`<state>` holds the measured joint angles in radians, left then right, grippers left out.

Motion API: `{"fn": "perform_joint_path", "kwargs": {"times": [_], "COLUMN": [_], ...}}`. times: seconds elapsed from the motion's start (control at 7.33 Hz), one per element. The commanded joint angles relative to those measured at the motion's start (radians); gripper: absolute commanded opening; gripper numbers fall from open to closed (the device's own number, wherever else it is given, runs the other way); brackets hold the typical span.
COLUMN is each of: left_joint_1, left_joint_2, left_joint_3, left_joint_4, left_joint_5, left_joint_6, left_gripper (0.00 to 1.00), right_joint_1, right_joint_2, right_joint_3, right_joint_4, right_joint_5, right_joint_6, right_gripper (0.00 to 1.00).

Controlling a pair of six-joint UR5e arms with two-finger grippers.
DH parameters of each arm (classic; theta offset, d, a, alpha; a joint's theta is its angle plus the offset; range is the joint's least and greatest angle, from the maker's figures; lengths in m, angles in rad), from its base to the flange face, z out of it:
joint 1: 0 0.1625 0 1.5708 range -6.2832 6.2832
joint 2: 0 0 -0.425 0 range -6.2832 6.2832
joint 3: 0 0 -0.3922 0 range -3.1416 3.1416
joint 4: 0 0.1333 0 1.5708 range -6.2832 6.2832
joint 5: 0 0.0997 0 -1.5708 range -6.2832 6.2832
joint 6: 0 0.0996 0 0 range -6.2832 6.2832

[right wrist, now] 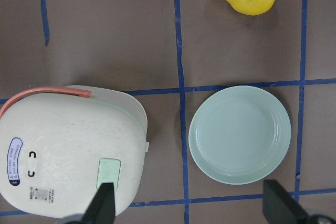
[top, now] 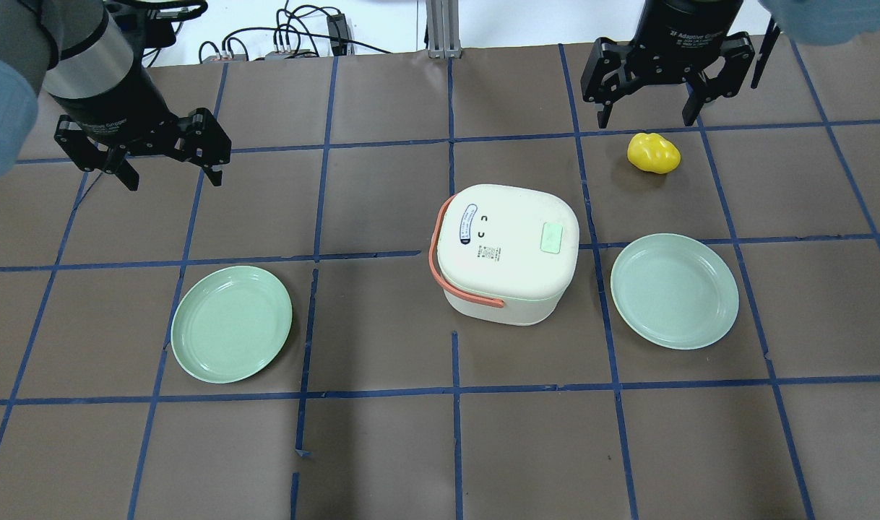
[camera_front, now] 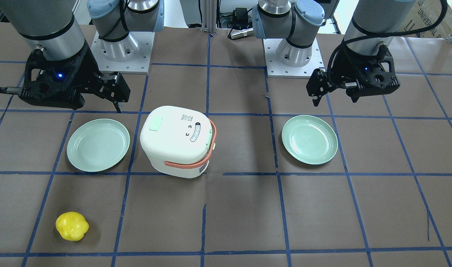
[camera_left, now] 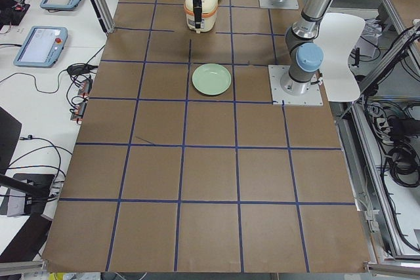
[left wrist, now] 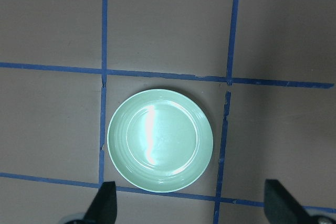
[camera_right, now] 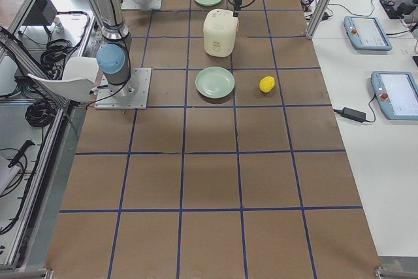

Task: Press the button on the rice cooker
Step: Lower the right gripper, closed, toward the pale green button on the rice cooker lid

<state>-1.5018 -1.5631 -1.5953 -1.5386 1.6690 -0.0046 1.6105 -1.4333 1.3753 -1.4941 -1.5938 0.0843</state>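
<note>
While both arms hung high over the desk (top: 382, 448), the right gripper (top: 646, 115) was spread wide and held nothing, and the left gripper (top: 174, 170) was just as released and bare. Neither touched anything. The right wrist view looked straight down past the right gripper's fingertips (right wrist: 106, 203) onto the rice cooker (top: 508, 249), with its pale green button (right wrist: 109, 174) close to one fingertip.

The cooker stood near the middle of the desk, a little toward the right edge, lid shut and orange handle folded down. The button sat on the lid's right side.

By my judgement the task was at its start, at the approach: no press was made yet. The right gripper seemed the better placed. The next move would call for lining one fingertip over the button, perhaps with the fingers brought together, then a straight descent and a firm push without shoving the cooker sideways.

Counted: two grippers, one cooker with one button, two green plates (top: 232, 323) (top: 675, 290) flanking it, and one yellow toy fruit (top: 653, 152) toward the far edge.
</note>
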Motion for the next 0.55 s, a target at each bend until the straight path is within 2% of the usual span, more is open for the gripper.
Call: {"fn": "perform_joint_path", "kwargs": {"times": [0.0,0.41], "left_joint_1": [0.0,0.0], "left_joint_2": [0.0,0.0], "left_joint_3": [0.0,0.0], "left_joint_4": [0.0,0.0], "left_joint_5": [0.0,0.0], "left_joint_6": [0.0,0.0], "left_gripper": [1.0,1.0], "right_joint_1": [0.003,0.005], "right_joint_2": [-0.006,-0.009], "right_joint_3": [0.002,0.011], "right_joint_4": [0.006,0.009], "right_joint_5": [0.0,0.029], "right_joint_6": [-0.005,-0.004], "right_gripper": [1.0,1.0]}}
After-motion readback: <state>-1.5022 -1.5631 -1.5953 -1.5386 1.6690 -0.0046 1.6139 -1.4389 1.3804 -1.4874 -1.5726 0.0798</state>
